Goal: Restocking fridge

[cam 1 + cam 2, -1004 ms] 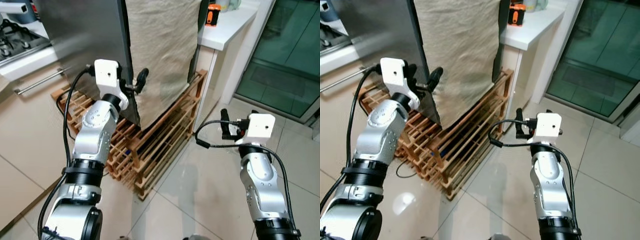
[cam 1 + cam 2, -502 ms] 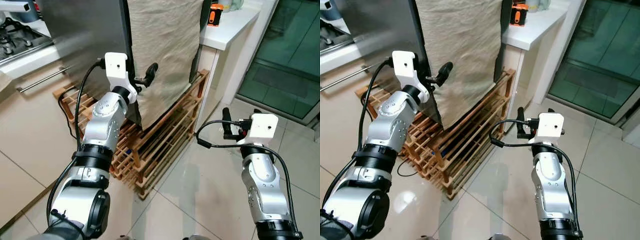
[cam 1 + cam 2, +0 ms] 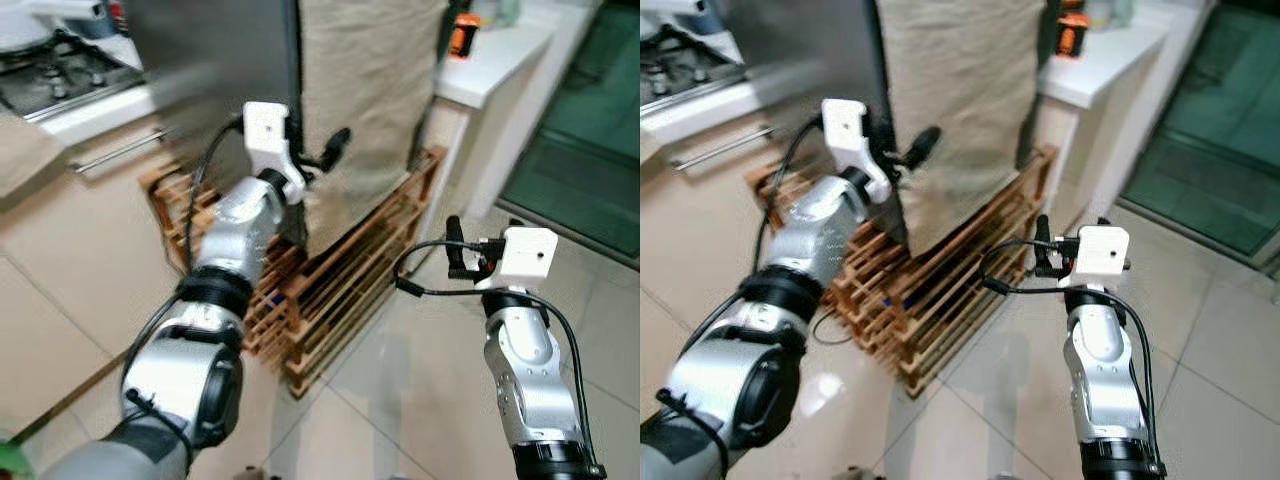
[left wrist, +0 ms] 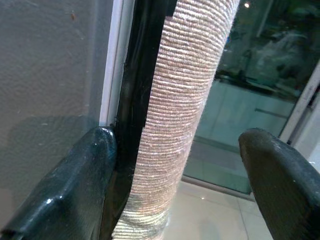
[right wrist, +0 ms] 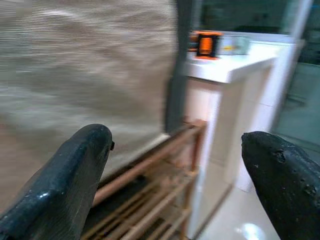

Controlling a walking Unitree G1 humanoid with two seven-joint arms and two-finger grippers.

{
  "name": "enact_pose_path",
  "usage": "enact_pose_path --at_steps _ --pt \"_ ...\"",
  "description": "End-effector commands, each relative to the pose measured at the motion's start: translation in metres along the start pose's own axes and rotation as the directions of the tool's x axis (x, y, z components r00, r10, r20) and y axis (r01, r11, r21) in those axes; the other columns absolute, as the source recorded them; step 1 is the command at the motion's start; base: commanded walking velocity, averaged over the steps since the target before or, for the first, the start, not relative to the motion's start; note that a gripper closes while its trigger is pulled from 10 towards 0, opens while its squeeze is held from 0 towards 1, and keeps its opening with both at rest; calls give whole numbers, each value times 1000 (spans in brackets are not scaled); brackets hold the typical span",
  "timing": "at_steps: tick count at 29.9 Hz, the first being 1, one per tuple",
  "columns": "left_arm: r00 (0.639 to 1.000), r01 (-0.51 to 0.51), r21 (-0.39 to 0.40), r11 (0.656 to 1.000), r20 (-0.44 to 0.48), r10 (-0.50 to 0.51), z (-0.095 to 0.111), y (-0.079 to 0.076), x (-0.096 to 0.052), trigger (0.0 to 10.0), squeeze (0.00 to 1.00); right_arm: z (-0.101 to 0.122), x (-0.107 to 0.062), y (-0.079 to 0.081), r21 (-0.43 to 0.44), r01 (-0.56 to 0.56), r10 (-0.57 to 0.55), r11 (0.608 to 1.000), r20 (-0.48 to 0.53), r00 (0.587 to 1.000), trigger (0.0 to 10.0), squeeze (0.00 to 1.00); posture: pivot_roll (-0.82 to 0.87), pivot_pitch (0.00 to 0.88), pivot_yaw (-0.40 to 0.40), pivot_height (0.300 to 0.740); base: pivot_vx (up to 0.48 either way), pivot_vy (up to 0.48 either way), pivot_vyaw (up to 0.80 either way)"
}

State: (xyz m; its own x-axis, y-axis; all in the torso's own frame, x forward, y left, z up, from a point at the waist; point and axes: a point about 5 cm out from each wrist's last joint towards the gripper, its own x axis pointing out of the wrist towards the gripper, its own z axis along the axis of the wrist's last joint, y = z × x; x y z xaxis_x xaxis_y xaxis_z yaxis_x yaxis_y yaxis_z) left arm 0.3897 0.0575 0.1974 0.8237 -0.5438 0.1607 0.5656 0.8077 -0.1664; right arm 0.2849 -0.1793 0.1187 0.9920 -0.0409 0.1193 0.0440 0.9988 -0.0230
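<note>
Fingers of my left gripper (image 4: 175, 175) are spread wide around the fridge door edge (image 4: 137, 90), outside the beige cloth (image 3: 365, 90). Right gripper (image 5: 175, 180) hangs open too, holding nothing.

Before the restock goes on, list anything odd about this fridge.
A beige cloth hangs down the fridge front, covering it, and the fridge stands on a slatted wooden pallet instead of the floor. The left gripper, jaws open, straddles the door edge and cloth. Nothing looks spilled or damaged.
</note>
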Motion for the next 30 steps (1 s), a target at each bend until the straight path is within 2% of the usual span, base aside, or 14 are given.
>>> enact_pose_path --at_steps 1,2,3,4,5,6,10,13,17,18,19,21,26,30 --pt "969 246 -11 969 -15 -247 -1 -53 19 10000 0 2 -3 2 -4 -16 16 1000 2 1000 10000 0 -185 0 44 736 0 0 0" --pt "952 307 -44 951 -1 -307 0 -66 23 10000 0 2 -4 3 -5 -23 23 1000 1 1000 10000 0 -192 0 47 736 0 0 0" --pt "952 307 -44 951 -1 -307 0 -66 23 10000 0 2 -4 3 -5 -23 23 1000 1 1000 10000 0 -192 0 47 736 0 0 0" --pt "901 434 -117 893 31 -434 0 -94 27 10000 0 1 -6 5 -5 -35 35 999 -3 999 10000 0 -201 0 50 736 0 0 0" --pt "876 481 -135 866 41 -481 -1 -104 27 10000 0 1 -7 5 -5 -38 38 999 -5 999 10000 0 -201 0 50 736 0 0 0" --pt "876 481 -135 866 41 -481 -1 -104 27 10000 0 1 -7 5 -5 -38 38 999 -5 999 10000 0 -201 0 50 736 0 0 0" --pt "697 712 -216 668 102 -710 -5 -155 19 10000 0 0 -9 7 -4 -45 45 999 -9 999 10000 0 -213 0 56 736 0 0 0" --pt "663 744 -217 632 117 -739 -3 -161 16 10000 0 0 -10 7 -4 -49 49 999 -11 999 10000 0 -215 0 57 736 0 0 0" --pt "690 720 -227 655 136 -711 0 -147 13 10000 0 0 -13 9 -6 -58 58 998 -15 998 10000 0 -206 0 54 736 0 0 0" --pt "736 676 -207 707 136 -663 1 -123 5 10000 0 0 -13 11 -3 -64 64 998 -17 998 10000 0 -192 2 51 736 0 0 0" --pt "736 676 -207 707 136 -663 1 -123 5 10000 0 0 -13 11 -3 -64 64 998 -17 998 10000 0 -192 2 51 736 0 0 0" --pt "786 619 -176 766 136 -604 6 -91 -16 10000 0 -1 -14 12 3 -70 70 998 -19 997 10000 0 -168 6 51 736 0 0 0" --pt "860 510 -117 852 101 -501 9 -51 -50 10000 0 -1 -13 13 15 -75 75 997 -21 997 10000 0 -131 11 46 736 0 0 0" --pt "974 227 -77 971 22 -226 8 13 -104 10000 0 -2 -9 20 34 -99 100 995 -27 995 10000 0 -63 17 34 736 0 0 0"
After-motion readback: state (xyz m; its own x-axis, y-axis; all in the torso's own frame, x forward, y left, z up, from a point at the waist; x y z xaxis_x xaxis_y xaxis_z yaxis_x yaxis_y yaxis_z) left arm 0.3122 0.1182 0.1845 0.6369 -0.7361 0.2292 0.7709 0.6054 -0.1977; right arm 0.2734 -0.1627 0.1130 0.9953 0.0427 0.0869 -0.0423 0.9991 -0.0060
